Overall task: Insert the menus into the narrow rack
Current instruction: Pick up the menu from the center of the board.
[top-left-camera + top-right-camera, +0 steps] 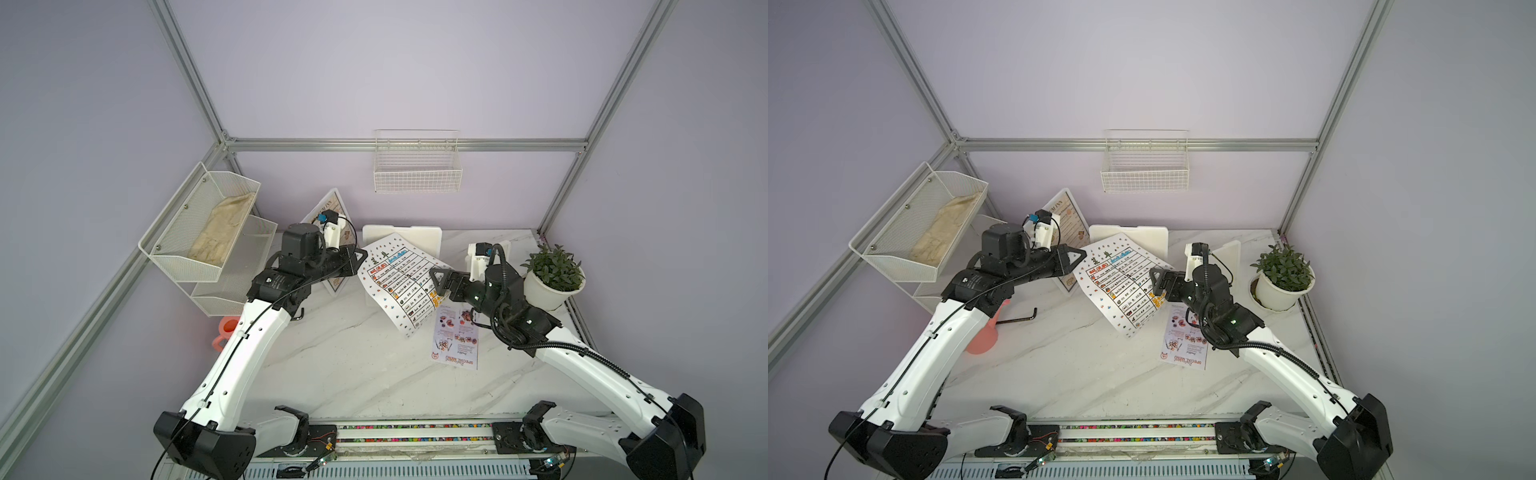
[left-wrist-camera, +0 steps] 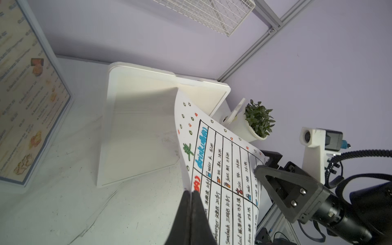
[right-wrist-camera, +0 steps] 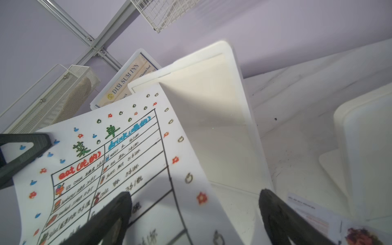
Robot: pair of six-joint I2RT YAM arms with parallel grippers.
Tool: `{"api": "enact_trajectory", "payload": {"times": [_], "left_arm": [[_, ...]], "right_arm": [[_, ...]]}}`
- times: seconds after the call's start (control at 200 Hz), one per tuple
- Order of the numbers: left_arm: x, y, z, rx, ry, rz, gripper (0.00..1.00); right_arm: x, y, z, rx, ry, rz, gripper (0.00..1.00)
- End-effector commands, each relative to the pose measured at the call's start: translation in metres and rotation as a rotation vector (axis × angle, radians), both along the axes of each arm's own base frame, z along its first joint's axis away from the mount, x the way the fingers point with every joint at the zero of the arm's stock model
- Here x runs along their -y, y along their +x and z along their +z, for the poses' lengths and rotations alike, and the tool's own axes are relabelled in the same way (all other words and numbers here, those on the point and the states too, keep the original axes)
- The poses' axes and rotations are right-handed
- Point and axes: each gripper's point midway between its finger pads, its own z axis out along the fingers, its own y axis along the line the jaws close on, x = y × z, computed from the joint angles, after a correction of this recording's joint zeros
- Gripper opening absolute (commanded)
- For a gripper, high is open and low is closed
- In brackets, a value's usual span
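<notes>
The left gripper (image 2: pixel 190 194) pinches the grid menu's (image 1: pixel 401 282) edge at frame centre, fingers shut; the right gripper (image 3: pixel 194 203) gapes wide beside it. Held single-handed, the sheet may sag or buckle against the white rack (image 1: pixel 422 237) behind.

This is a robotics lab test cell dressed as a restaurant counter. A marble-patterned desk (image 1: pixel 332 365) sits inside plain lilac walls braced by aluminium framing (image 1: pixel 407 144). Behind the desk, a white wire basket (image 1: pixel 417 174) hangs on that framing. Two white and black robot arms (image 1: pixel 249 353) are bolted at the desk's front edge. A potted plant (image 1: pixel 552 276) stands at its back corner.
</notes>
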Motion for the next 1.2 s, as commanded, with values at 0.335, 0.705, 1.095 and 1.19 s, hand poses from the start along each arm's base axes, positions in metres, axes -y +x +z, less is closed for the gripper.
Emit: {"api": "enact_trajectory", "payload": {"times": [0.335,0.705,1.095,1.19], "left_arm": [[0.029,-0.045,0.082,0.296,0.183,-0.324,0.0],[0.032,-0.047,0.106,0.403,0.219,-0.36,0.0],[0.056,-0.08,0.143,0.53,0.106,-0.581,0.0],[0.056,-0.089,0.153,0.562,0.093,-0.606,0.0]], "right_arm": [[0.028,0.012,0.056,0.116,0.028,0.27,0.97],[0.021,0.007,0.065,0.123,0.229,0.454,0.97],[-0.022,-0.014,0.097,0.316,0.242,0.795,0.97],[-0.026,-0.015,0.103,0.36,0.222,0.828,0.97]]}}
